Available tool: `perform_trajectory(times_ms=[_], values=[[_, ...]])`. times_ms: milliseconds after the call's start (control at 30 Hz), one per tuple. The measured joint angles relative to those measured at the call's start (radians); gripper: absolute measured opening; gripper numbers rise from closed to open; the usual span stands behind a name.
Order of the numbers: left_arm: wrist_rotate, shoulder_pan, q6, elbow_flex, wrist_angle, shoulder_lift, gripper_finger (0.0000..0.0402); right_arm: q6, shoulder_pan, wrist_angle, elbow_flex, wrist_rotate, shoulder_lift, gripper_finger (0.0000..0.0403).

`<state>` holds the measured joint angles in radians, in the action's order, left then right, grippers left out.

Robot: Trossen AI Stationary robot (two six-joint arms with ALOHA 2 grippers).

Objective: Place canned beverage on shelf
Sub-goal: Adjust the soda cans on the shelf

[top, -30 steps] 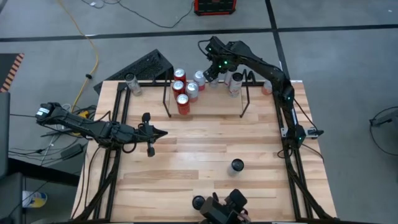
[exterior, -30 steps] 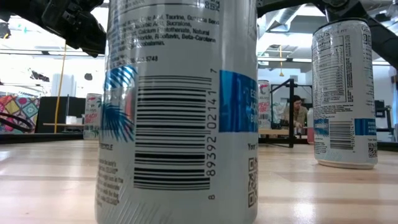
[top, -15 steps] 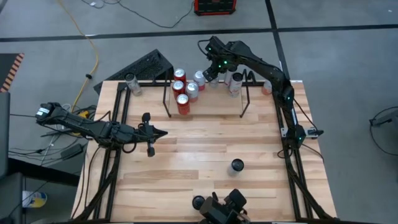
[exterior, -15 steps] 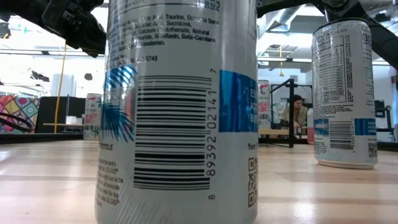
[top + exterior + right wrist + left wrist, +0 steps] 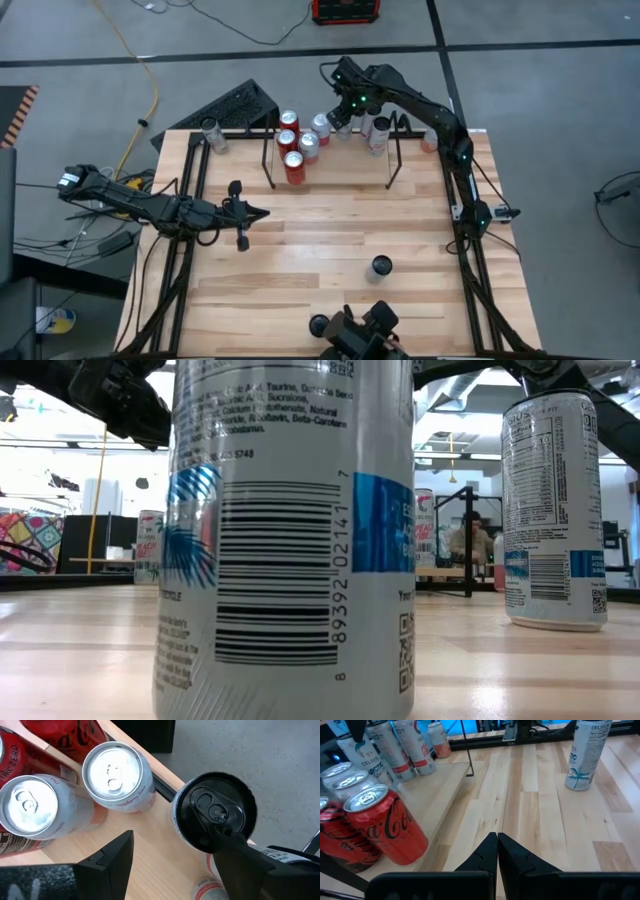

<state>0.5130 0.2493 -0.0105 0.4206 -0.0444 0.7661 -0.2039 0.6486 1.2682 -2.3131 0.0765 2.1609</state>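
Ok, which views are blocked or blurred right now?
Low view: one can right at the lens fills the middle, hiding the shelf, and the bright room behind is washed out. Right wrist view: its own fingers look soft, while the black-topped can is sharp. High view: clear.

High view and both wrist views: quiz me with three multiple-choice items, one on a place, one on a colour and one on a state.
1. Where is the right gripper?
A. Over the shelf at the table's far edge
B. At the table's near edge
C. Beyond the table's left side

2. What colour is the lid of the can beside the right gripper's finger?
A. Red
B. Black
C. Gold

3. How is the left gripper?
A. Wide open
B. Shut on a can
C. Shut, holding nothing

Answers: 1 A, the high view shows it above the rack. 2 B, the right wrist view shows a black top. 3 C, its fingers meet over bare wood.
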Motion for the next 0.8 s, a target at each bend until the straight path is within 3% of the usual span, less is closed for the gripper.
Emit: perform_trajectory(times_ms=[200,367,467,667,800], values=[[-0.003,-0.034,-0.031,0.0,-0.039,0.0,0.0,0.0,0.001,-0.003,0.0,0.0,0.0,0.0265],[-0.016,-0.132,-0.102,0.0,-0.256,0.0,0.0,0.001,0.001,-0.014,0.0,-0.015,0.0,0.0265],[-0.128,-0.261,-0.13,0.005,-0.353,-0.001,0.0,0.001,0.001,-0.014,0.0,-0.026,0.0,0.0265],[-0.383,-0.576,-0.067,0.081,-0.327,0.034,0.0,0.002,0.001,-0.016,0.0,-0.026,0.0,0.0265],[-0.573,-0.778,-0.05,0.207,-0.306,0.127,0.0,0.002,0.001,-0.019,0.0,-0.026,0.0,0.0265]])
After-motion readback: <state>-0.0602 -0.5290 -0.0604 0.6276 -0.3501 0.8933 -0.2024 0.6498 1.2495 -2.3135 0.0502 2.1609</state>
